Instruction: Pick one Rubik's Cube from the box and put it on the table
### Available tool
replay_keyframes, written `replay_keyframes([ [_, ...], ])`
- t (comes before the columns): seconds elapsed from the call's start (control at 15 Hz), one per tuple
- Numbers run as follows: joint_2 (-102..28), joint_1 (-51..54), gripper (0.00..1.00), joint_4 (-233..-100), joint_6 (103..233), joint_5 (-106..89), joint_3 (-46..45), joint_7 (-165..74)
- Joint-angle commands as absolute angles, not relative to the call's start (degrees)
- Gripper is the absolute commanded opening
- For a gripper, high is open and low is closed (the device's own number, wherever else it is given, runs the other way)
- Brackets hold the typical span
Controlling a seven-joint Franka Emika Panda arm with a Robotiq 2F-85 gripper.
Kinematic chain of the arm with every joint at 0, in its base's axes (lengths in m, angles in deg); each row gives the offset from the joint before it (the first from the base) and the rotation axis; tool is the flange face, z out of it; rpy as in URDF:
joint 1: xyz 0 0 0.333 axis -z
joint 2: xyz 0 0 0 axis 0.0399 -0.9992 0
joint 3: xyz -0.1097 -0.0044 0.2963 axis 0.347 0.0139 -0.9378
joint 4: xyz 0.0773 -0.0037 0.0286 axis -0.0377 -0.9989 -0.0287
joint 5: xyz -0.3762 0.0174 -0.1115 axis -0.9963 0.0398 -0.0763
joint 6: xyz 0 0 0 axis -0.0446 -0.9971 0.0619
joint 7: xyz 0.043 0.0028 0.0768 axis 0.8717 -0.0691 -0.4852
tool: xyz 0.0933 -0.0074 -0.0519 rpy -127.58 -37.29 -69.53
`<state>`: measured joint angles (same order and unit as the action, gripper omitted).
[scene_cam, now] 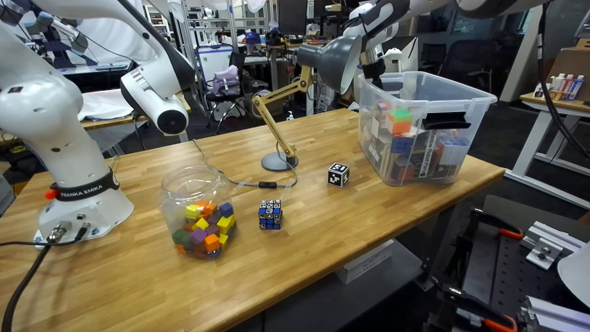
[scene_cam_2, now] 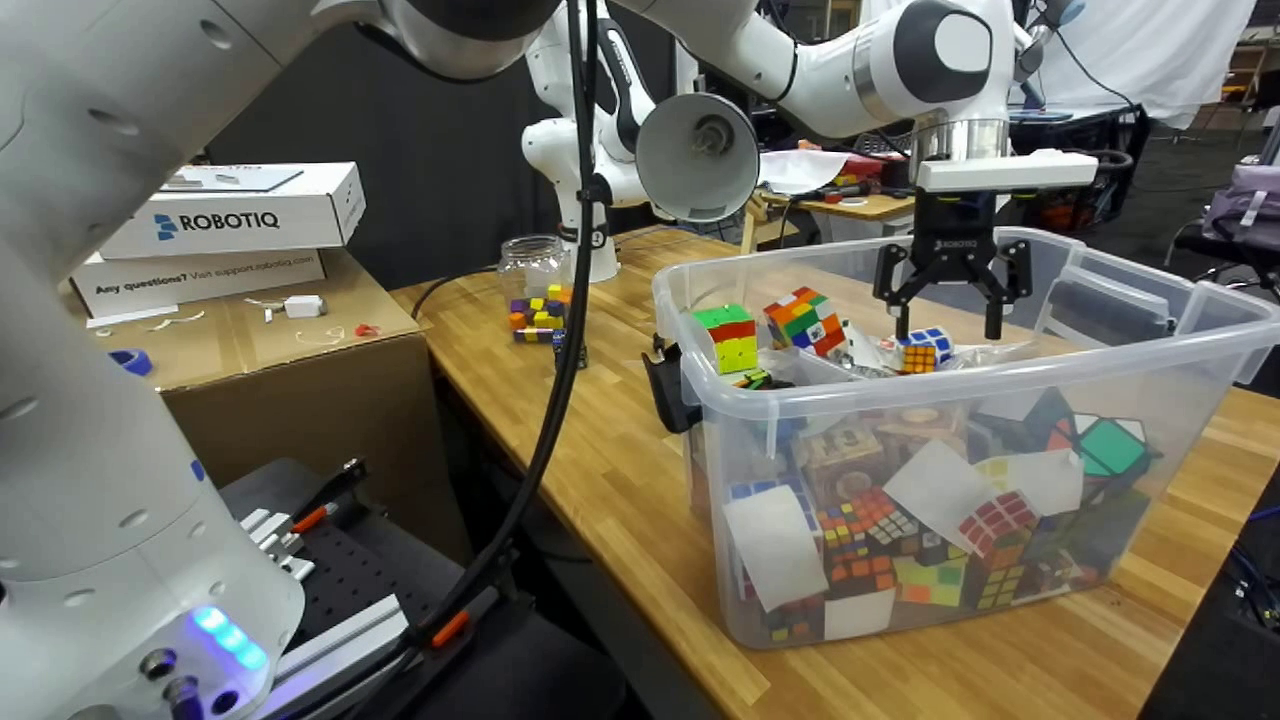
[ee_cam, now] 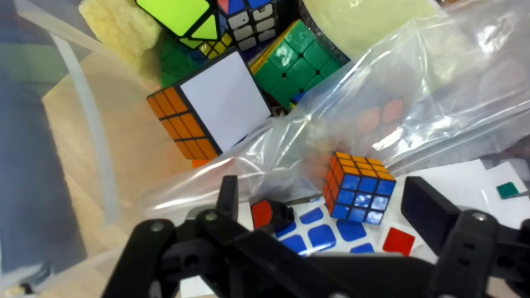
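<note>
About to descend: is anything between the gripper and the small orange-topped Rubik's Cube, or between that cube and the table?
Nothing visible stands between the open gripper and the Rubik's Cube; clear plastic film lies close beside the cube. Toward the table, other puzzles and the box's floor stand in the way.

At the near side of the box, papers partly hide puzzles; clear plastic (awfully shiny) blurs reddish tiles; the wrist view crops a lime-green puzzle.

In an exterior view, the surface is occupied: robot arm, jar left; lamp, two cubes centre; box right.
</note>
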<state>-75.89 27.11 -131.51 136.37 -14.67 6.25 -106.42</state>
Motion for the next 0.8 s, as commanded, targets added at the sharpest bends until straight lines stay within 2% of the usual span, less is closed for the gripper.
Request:
replay_keyframes([
  [0.0,-73.8,26.31,1.0,-132.39,138.03,-15.28,5.82,-108.45],
  [0.73,-73.71,26.28,1.0,-134.65,136.68,-14.19,5.62,-110.6],
])
